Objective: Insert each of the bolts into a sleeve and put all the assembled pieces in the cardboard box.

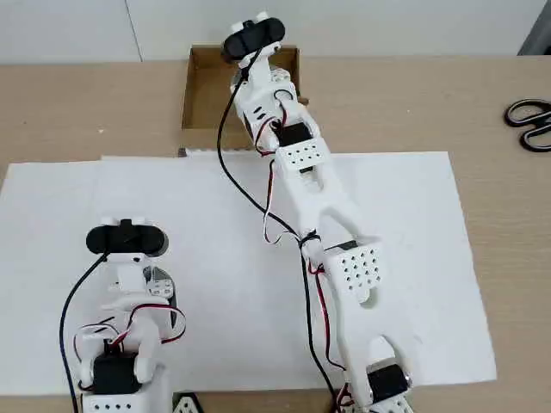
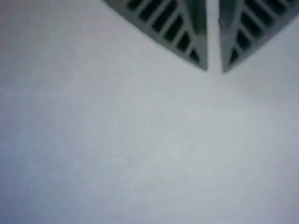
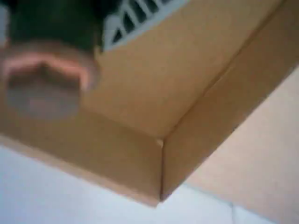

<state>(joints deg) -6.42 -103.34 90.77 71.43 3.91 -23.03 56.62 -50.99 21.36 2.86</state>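
My left gripper hangs over white paper, jaws narrow and empty; right gripper over the cardboard box, I cannot tell its jaws

Right arm hangs over the cardboard box.

The paper lies on the table. The box sits on the table just behind the paper's far edge, near the middle. The scissors lie far to the right, off the paper. The right arm stretches across the paper, with its end over the box. The left arm is over the paper's near left part, well apart from the box.
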